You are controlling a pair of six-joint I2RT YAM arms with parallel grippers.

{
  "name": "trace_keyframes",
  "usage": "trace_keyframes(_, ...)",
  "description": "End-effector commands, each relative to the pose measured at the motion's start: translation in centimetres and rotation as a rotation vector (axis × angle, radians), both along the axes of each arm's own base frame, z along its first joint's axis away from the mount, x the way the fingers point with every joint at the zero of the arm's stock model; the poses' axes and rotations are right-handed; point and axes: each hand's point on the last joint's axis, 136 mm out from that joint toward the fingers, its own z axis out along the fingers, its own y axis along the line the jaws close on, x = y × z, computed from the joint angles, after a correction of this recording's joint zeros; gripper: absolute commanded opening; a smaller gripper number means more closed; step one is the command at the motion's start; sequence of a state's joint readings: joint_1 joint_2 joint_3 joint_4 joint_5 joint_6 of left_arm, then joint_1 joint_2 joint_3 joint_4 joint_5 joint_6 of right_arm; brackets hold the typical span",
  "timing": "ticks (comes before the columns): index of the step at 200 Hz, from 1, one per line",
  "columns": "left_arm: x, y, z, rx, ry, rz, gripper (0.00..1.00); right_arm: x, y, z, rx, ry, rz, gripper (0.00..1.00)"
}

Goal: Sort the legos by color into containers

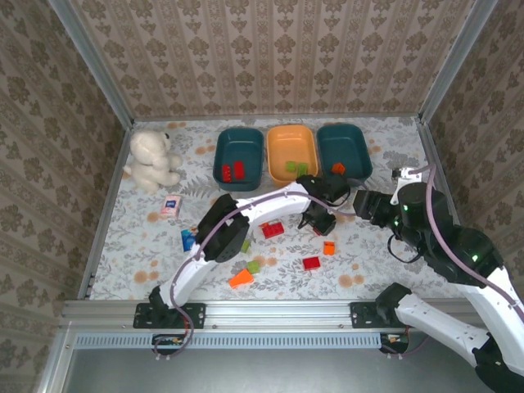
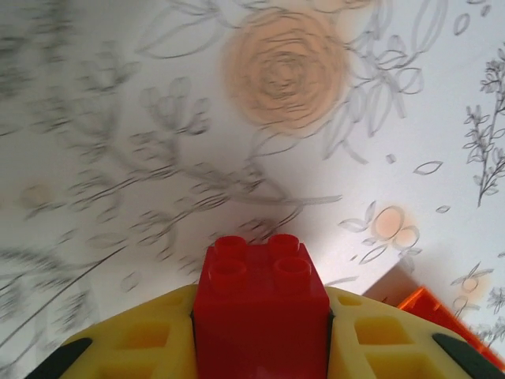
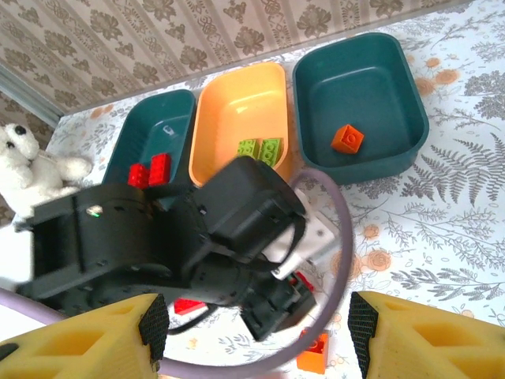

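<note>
Right wrist, left arm (image 3: 118, 237) before orange container (image 3: 237, 106)

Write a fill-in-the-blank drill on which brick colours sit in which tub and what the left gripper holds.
1. In the left teal tub, the bricks are ____.
2. In the orange tub, the pair is ____.
3. The right teal tub holds one ____ brick.
4. The left gripper is shut on a ____ lego.
Missing words: red, green, orange, red.

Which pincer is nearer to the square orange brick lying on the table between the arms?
Left. The left pincer, shut on a red brick, is just beyond the orange brick; the right pincer hangs farther back, to its right.
</note>
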State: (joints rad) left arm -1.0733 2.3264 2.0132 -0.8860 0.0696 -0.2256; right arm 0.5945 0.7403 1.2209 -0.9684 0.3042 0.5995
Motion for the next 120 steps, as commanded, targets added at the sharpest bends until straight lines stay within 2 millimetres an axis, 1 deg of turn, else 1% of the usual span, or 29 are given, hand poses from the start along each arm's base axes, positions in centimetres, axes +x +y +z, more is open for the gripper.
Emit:
trace_keyframes(1, 4.4, 3.1, 9.3, -0.131, -0.118, 0.169, 0.24, 0.4, 1.1, 0.3, -0.010, -0.009, 0.053, 0.65)
trace_keyframes(10, 5.6, 4.7, 11.3, -0.168, -0.131, 0.228, 0.24, 0.6, 1.5, 0.0, -0.017, -0.002, 0.070, 0.65)
trace_keyframes(22, 7.5, 7.2, 13.0, -0.206, -0.140, 0.309, 0.24, 1.0, 2.3, -0.4, -0.018, 0.010, 0.101, 0.65)
trace_keyframes(33, 9.1, 9.4, 13.8, -0.227, -0.139, 0.380, 0.24, 1.4, 3.2, -0.8, -0.016, 0.024, 0.134, 0.65)
trace_keyframes(44, 10.7, 11.7, 13.9, -0.235, -0.134, 0.444, 0.24, 1.8, 4.1, -1.3, -0.018, 0.046, 0.160, 0.65)
trace_keyframes(51, 11.5, 12.9, 13.7, -0.236, -0.129, 0.479, 0.24, 2.1, 4.7, -1.6, -0.017, 0.059, 0.177, 0.65)
trace_keyframes(58, 12.9, 14.6, 13.4, -0.235, -0.122, 0.533, 0.24, 2.4, 5.3, -1.8, -0.014, 0.064, 0.195, 0.64)
trace_keyframes(78, 15.7, 17.5, 12.3, -0.254, -0.092, 0.644, 0.24, 3.2, 6.6, -2.4, -0.004, 0.088, 0.226, 0.65)
trace_keyframes(98, 18.1, 18.8, 10.7, -0.281, -0.056, 0.714, 0.24, 3.8, 7.7, -3.4, -0.002, 0.130, 0.256, 0.65)
trace_keyframes(107, 19.0, 19.0, 10.1, -0.288, -0.045, 0.732, 0.24, 4.0, 8.2, -4.1, -0.003, 0.156, 0.266, 0.65)
trace_keyframes(120, 20.0, 19.1, 8.6, -0.271, -0.023, 0.752, 0.23, 4.2, 8.7, -4.9, 0.001, 0.189, 0.276, 0.65)
